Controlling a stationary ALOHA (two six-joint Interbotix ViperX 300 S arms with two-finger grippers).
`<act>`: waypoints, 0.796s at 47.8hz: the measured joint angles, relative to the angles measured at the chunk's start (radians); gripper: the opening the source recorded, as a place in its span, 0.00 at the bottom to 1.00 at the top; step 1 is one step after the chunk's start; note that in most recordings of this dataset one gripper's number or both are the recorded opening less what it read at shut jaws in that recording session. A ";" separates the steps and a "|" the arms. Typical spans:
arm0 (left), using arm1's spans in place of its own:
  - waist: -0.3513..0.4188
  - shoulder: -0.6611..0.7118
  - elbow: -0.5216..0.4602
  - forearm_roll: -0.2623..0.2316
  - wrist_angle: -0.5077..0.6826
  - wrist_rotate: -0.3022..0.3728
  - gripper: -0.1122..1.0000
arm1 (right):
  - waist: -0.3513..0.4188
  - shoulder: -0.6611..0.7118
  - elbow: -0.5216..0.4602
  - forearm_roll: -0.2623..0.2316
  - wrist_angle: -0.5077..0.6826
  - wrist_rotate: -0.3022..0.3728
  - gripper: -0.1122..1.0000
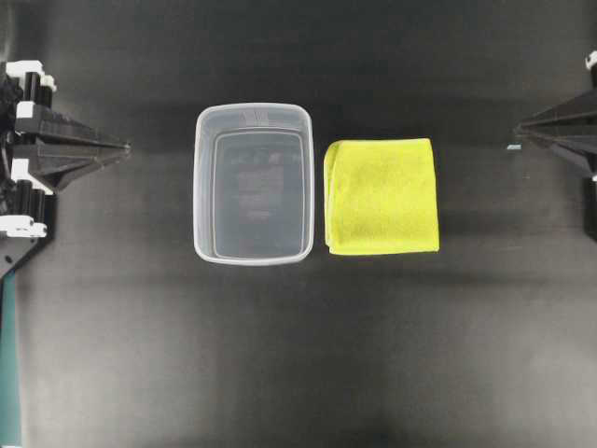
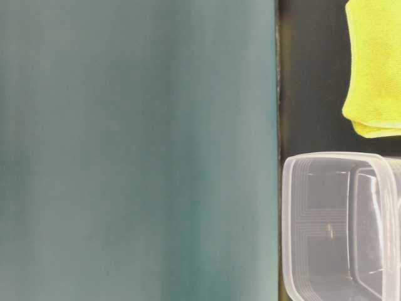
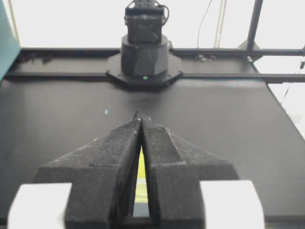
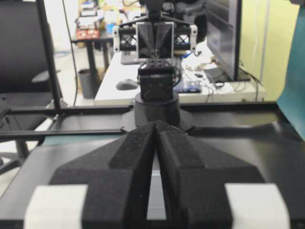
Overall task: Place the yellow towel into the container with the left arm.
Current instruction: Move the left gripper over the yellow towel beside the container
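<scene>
The yellow towel (image 1: 382, 196) lies folded flat on the black table, just right of the container (image 1: 253, 183), a clear empty tub standing upright in the middle. Both also show in the table-level view, the towel (image 2: 376, 63) beside the container (image 2: 341, 226). My left gripper (image 1: 124, 147) is shut and empty at the table's left edge, far from both. My right gripper (image 1: 518, 133) is shut and empty at the right edge. In the left wrist view the left gripper (image 3: 141, 119) has its tips together, with a yellow sliver of towel (image 3: 141, 164) behind the fingers. The right gripper (image 4: 156, 123) is likewise closed.
A teal panel (image 2: 138, 150) fills most of the table-level view. The right arm's base (image 3: 145, 52) stands at the far table edge in the left wrist view, and the left arm's base (image 4: 156, 95) in the right wrist view. A black frame rail (image 3: 228, 76) runs behind the table.
</scene>
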 measured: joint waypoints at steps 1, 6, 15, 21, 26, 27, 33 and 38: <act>0.000 0.000 0.000 0.000 0.000 0.000 0.15 | 0.000 0.000 -0.002 0.000 0.002 0.002 0.11; 0.031 0.048 -0.069 0.026 0.101 -0.063 0.10 | 0.002 -0.008 0.000 0.002 -0.002 0.005 0.09; 0.057 0.190 -0.265 0.035 0.334 -0.071 0.10 | 0.005 -0.055 -0.002 0.003 0.021 0.008 0.09; 0.052 0.334 -0.425 0.035 0.479 -0.048 0.10 | 0.005 -0.104 -0.002 0.005 0.104 0.008 0.09; 0.043 0.468 -0.548 0.037 0.583 -0.028 0.10 | 0.005 -0.147 0.000 0.005 0.192 0.012 0.10; 0.041 0.494 -0.574 0.037 0.604 -0.023 0.10 | 0.005 -0.153 0.000 0.005 0.204 0.012 0.10; 0.037 0.669 -0.746 0.037 0.719 0.020 0.10 | 0.003 -0.201 -0.002 0.005 0.265 0.012 0.10; 0.038 0.784 -0.857 0.037 0.808 0.044 0.10 | 0.002 -0.227 -0.002 0.006 0.287 0.012 0.18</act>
